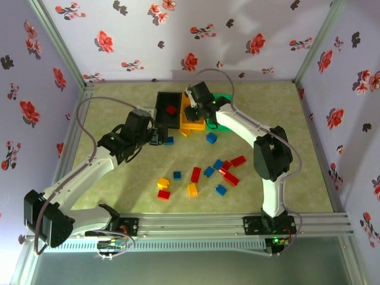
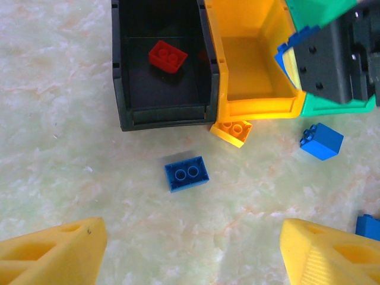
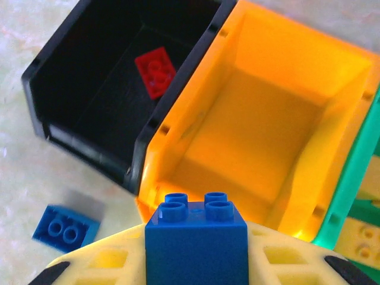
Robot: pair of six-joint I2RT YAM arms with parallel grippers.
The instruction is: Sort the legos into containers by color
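Right wrist: blue lego (image 3: 196, 240) in right pincer (image 3: 196, 270), by orange bin (image 3: 261, 83)

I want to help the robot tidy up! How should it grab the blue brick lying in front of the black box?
Probably from straight above, squeezing the blue brick across its two long flat sides. It lies flat with its studs down, so the top is hollow but the sides are smooth, and nothing touches it. The open left gripper hovers close by.

Both arms are reaching forward and inward.
The left gripper (image 2: 193, 240) is hovering with its fingers spread wide; the right gripper (image 1: 198, 113) is pinching a blue lego (image 3: 196, 249) between its fingers.
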